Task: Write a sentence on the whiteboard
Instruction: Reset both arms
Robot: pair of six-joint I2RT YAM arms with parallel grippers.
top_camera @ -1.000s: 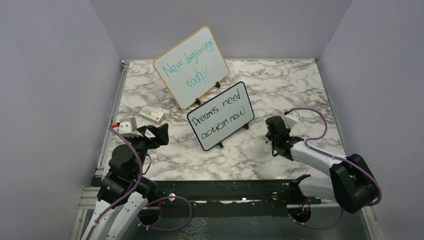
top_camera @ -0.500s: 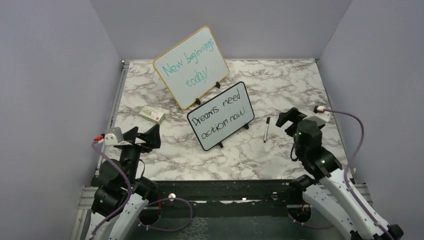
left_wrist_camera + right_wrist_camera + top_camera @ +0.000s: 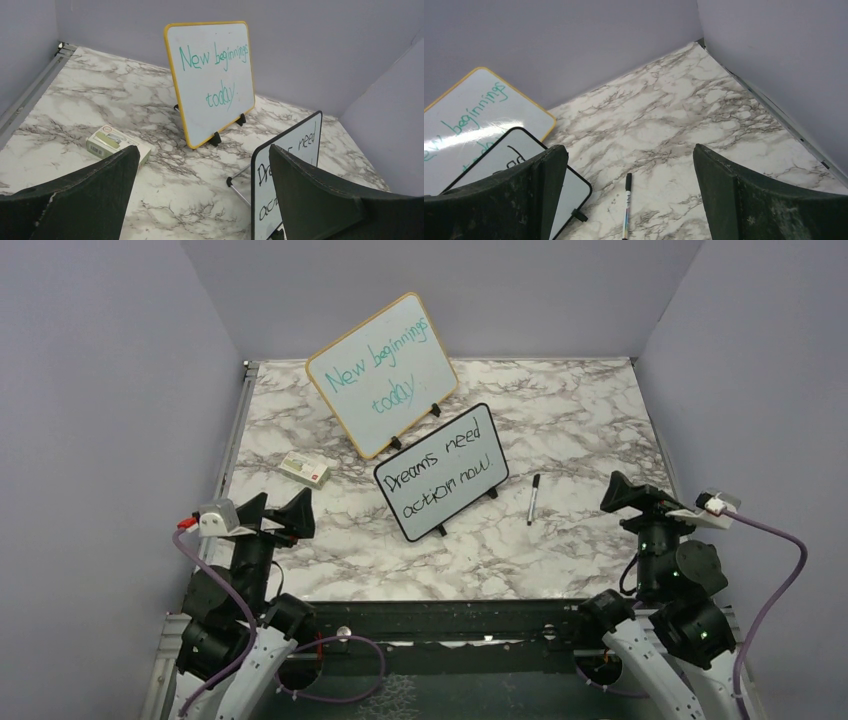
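Whiteboard [image 3: 441,472] — black-framed, propped on small black feet — is seen standing near the middle of the marble table [image 3: 560,410], just in front of a larger wood-framed board [image 3: 382,373] with teal writing. The sentence [image 3: 432,462] is written across it in two black lines: "Dreams need action now". A marker [image 3: 534,498] is laid flat on the table to its right, apart from it; a small box [image 3: 304,469] lies to its left. At the near edge, the left end effector [image 3: 276,508] and the right end effector [image 3: 626,150] are spread wide — nothing is gripped.
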